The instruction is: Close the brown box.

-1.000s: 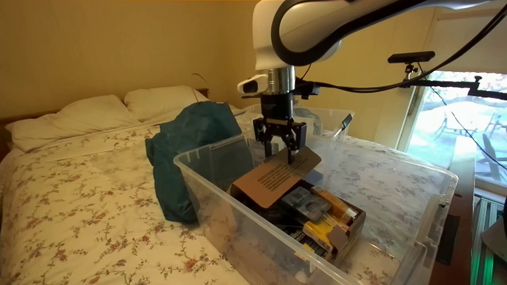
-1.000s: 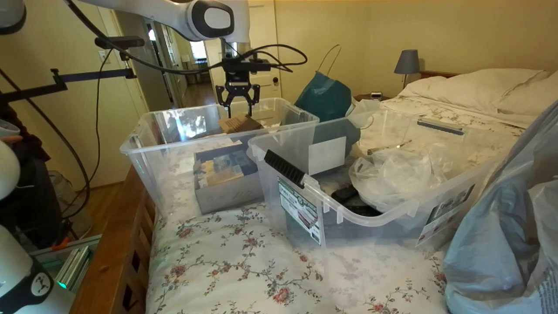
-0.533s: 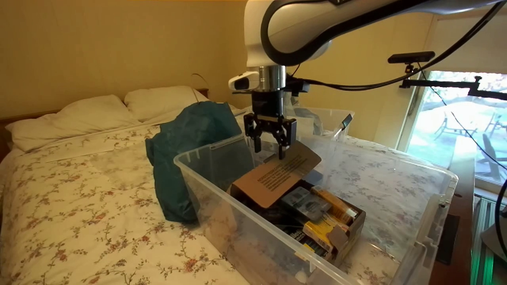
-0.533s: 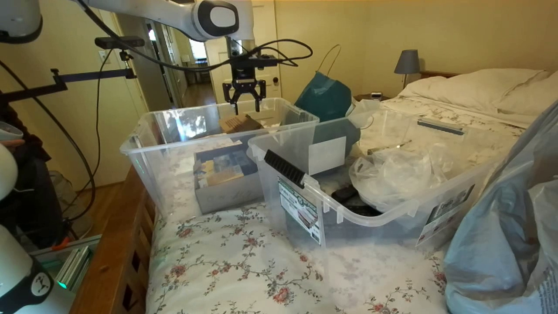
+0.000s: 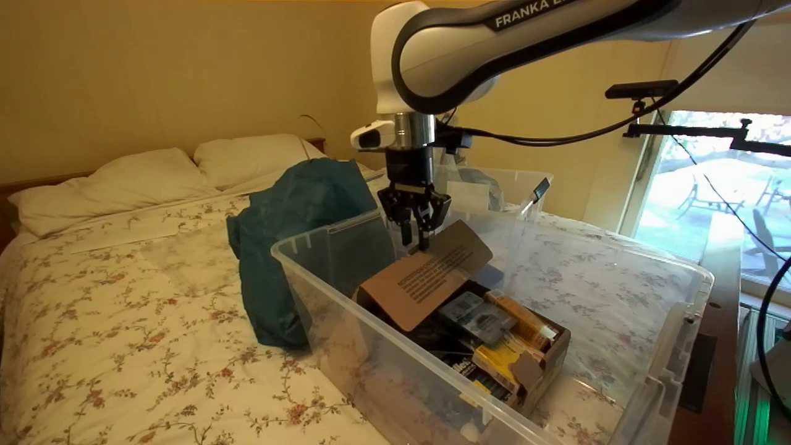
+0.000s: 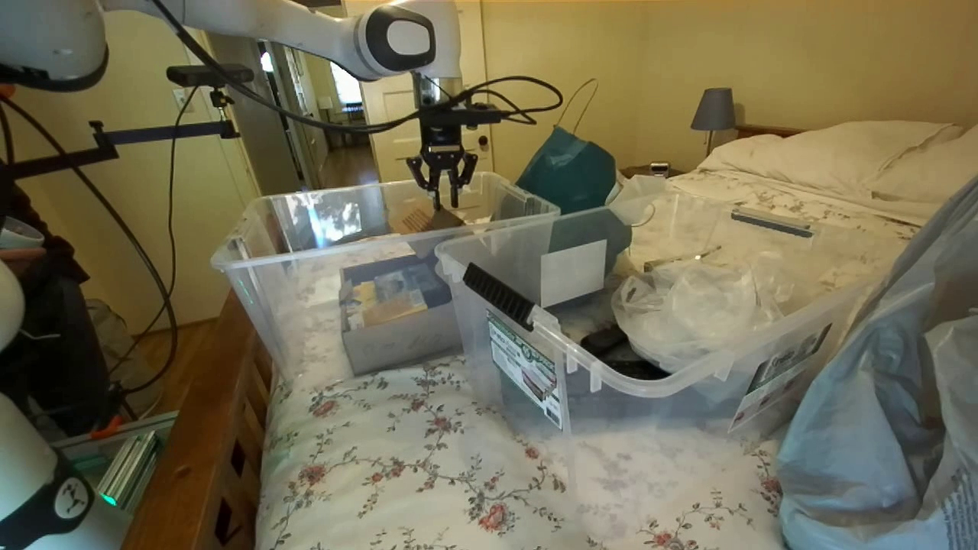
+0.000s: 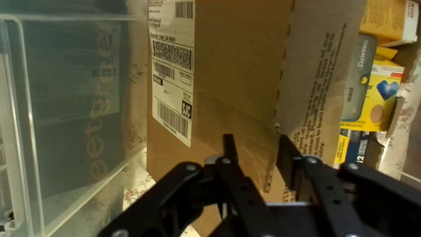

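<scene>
The rectangular tan-brown cardboard box sits inside a large clear plastic tub, its broad printed flap lid tilted up, with a grey plastic case and a yellow carton showing inside. At the lid's upper edge hangs the black two-fingered claw, its fingers a narrow gap apart; the wrist view shows that edge between them and a white shipping label on one face, but whether they touch the cardboard I cannot tell.

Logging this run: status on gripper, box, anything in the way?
Gripper open, upper edge of the lid showing between its jaws in wrist view. Brown box not yet closed, lid raised. Clear tub surrounds it, walls may crowd the approach.
</scene>
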Tool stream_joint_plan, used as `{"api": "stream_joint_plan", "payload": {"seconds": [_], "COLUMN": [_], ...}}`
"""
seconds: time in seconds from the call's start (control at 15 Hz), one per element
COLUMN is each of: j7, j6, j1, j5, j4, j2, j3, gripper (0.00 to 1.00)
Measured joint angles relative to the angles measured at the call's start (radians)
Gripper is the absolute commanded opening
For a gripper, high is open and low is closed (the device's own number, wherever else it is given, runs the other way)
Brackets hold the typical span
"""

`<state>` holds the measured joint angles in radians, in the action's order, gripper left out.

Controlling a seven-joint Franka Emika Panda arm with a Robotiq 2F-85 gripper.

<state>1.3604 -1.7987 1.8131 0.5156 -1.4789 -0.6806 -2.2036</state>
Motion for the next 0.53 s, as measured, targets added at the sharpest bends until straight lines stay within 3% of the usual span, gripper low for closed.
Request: {"api": "stream_joint_plan", "payload": {"seconds": [0.13,0.53], "j7": [0.0,-0.002], "j6": [0.013,0.056], "j1": [0.007,0.013], "j5": [0.0,0.0], "j4": [0.019,0.04], "j2": [-0.005,-0.007], "j3": [-0.004,-0.004], "gripper": [0.0,0.01]}}
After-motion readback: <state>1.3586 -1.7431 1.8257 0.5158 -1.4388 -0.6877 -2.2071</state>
